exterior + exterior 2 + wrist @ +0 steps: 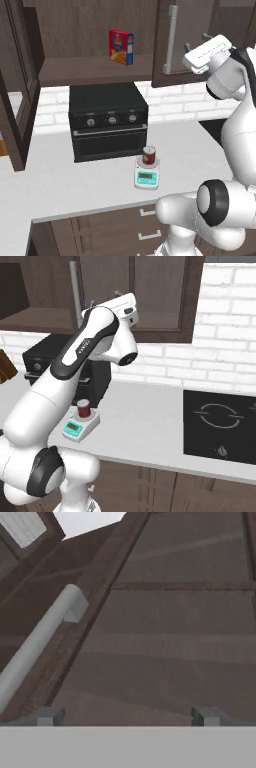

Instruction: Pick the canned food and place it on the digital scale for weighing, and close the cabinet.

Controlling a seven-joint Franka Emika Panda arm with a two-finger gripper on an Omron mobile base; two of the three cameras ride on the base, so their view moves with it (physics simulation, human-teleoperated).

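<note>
Now the canned food [149, 154] sits on the digital scale [147, 176]; the gripper [128, 714], fingers spread and empty, faces the cabinet [175, 637], handle [37, 639] at nine o'clock — push next.

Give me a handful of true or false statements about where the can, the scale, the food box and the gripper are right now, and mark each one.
1. The canned food stands on the digital scale. True.
2. The food box lies on the counter beside the toaster oven. False: it stands upright on the open cabinet shelf above the oven.
3. The gripper is up by a cabinet door, near its silver handle. True.
4. The jaws are clamped on the can. False: the can sits alone on the scale, far below the gripper.
5. The scale sits on the cooktop. False: it is on the white counter, in front of the oven.
</note>
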